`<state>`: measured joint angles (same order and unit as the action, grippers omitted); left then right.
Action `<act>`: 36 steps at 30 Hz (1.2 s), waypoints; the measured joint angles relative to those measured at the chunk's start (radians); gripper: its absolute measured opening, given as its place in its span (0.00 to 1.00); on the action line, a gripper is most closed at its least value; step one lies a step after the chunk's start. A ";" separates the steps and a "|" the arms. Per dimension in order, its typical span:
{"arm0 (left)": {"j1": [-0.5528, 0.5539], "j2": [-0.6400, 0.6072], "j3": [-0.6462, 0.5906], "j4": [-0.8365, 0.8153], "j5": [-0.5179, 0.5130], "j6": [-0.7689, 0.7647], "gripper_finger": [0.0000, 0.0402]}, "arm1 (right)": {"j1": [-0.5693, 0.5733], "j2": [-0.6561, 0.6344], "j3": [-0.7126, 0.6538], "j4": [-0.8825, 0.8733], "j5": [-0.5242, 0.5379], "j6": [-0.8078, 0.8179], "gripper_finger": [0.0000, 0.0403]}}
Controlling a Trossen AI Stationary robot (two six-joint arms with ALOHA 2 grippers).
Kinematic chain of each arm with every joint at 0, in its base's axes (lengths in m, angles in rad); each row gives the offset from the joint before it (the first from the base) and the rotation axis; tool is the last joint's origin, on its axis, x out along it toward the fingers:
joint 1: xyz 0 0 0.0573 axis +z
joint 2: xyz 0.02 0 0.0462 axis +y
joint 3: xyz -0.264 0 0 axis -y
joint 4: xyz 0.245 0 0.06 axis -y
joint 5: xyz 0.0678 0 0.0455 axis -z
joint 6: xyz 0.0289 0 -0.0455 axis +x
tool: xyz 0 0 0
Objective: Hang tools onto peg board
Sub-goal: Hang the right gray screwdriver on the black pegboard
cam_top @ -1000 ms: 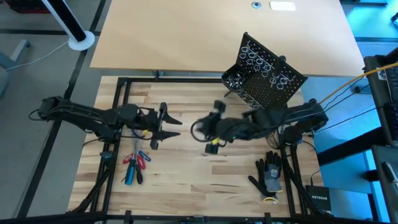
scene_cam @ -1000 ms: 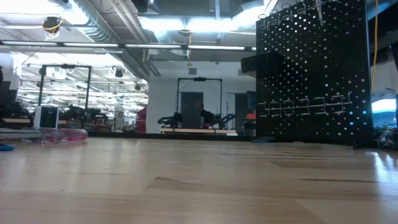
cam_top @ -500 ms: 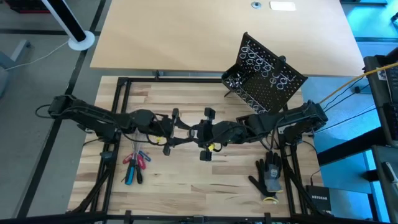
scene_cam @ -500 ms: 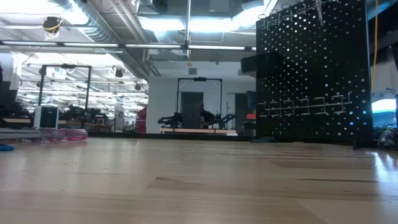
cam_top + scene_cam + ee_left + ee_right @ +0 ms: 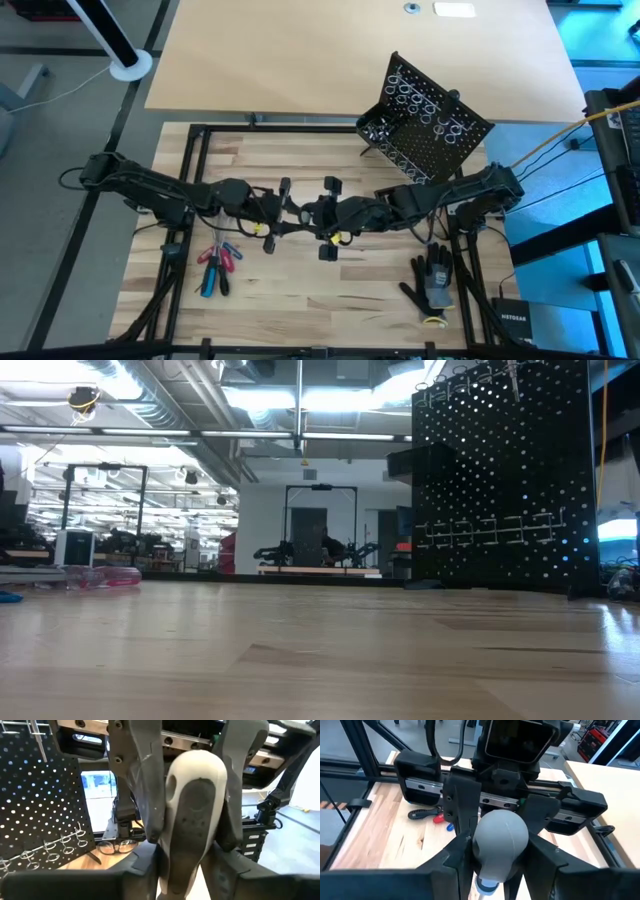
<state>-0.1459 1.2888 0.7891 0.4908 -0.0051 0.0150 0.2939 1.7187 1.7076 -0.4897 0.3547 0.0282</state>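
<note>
Handover mid-table | my right pincer [image 5: 322, 212] grips grey-handled screwdriver [image 5: 192, 827] | my left pincer [image 5: 290, 212] closing around handle, grip unconfirmed | peg board [image 5: 425, 125] far right | risk: releasing early drops screwdriver.

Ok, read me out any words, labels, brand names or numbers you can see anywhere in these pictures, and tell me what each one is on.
"NETGEAR": white letters on the small black box at the table's near right corner, in the high view.
Nothing else can be read: the peg board, the glove and the screwdrivers show no lettering, and any signs in the room behind, in the low view, are too small to read.
</note>
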 joint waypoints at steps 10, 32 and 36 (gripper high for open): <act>0.002 -0.002 0.002 0.028 -0.018 -0.004 0.20 | 0.008 -0.023 0.053 -0.144 -0.016 0.085 0.59; 0.180 0.162 0.378 -0.124 -0.112 0.073 0.20 | 0.541 -0.109 -0.301 -0.507 0.618 0.877 0.64; 0.213 0.259 0.503 -0.136 -0.113 0.118 0.20 | 0.585 -0.111 -0.487 -0.400 0.701 1.070 0.64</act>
<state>0.0674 1.5477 1.2918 0.3551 -0.1177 0.1334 0.8791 1.6073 1.2202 -0.8895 1.0557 1.0979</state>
